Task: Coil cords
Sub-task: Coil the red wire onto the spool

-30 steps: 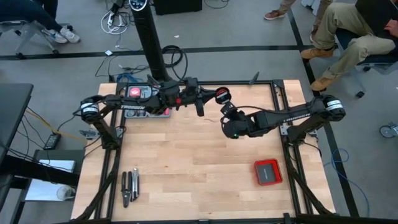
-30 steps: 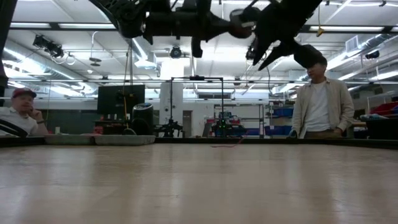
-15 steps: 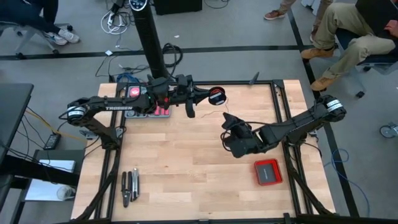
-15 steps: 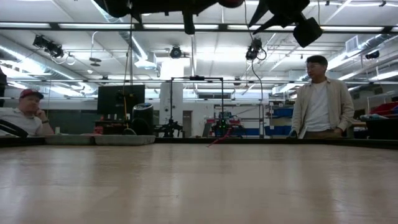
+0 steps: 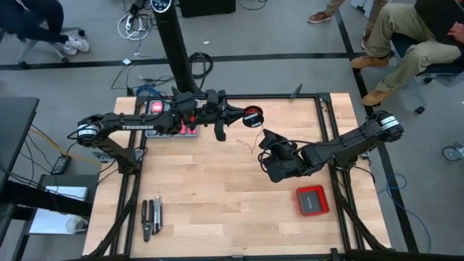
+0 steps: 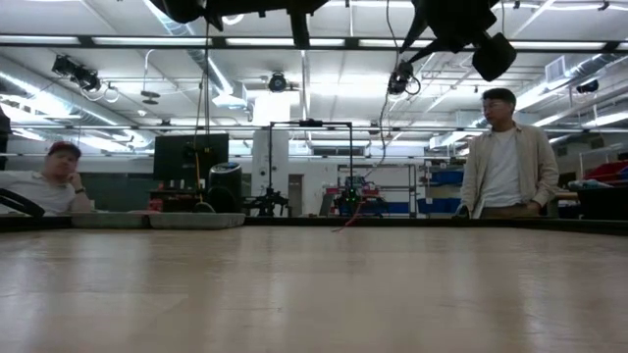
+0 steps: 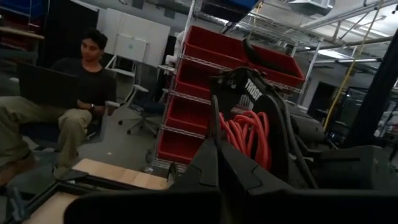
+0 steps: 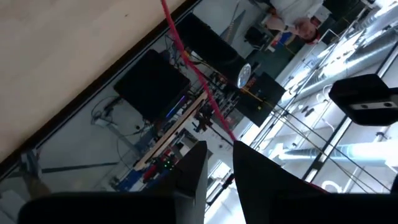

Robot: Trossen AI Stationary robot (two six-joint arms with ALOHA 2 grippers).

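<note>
The cord is a thin red wire, partly wound as a red coil on a small black spool (image 5: 251, 117) (image 7: 249, 134). My left gripper (image 5: 243, 114) (image 7: 214, 118) holds the spool high over the table's far middle. A loose stretch of the wire (image 5: 255, 147) (image 8: 199, 81) runs from there to my right gripper (image 5: 265, 138) (image 8: 219, 155), which is raised just nearer than the spool and part open by the wire. In the low view a bit of red wire (image 6: 345, 218) lies on the far part of the table. My left gripper is shut on the spool at its fingertips, reaching level from the table's left. The fingers (image 7: 205, 162) hide which part of the spool they pinch. The spool with its red windings (image 7: 252, 127) is lifted clear of the table. My right gripper has a single strand of the red wire (image 8: 227, 132) running behind its fingertips, with a narrow gap showing between them. The wire passes the fingers as a fairly straight line and is clear of the table there.
A flat red box (image 5: 312, 200) lies near the table's right front, and pliers (image 5: 151, 215) lie at the left front. A grey tray with red things sits at the far left edge. A person stands (image 6: 505, 157) beyond the table, and another sits (image 6: 44, 186) at the left.
My left gripper has risen with the spool and drawn slightly toward the table's left, leaving the top of the low view. My right gripper has risen and rolled about its axis, still by the wire.
</note>
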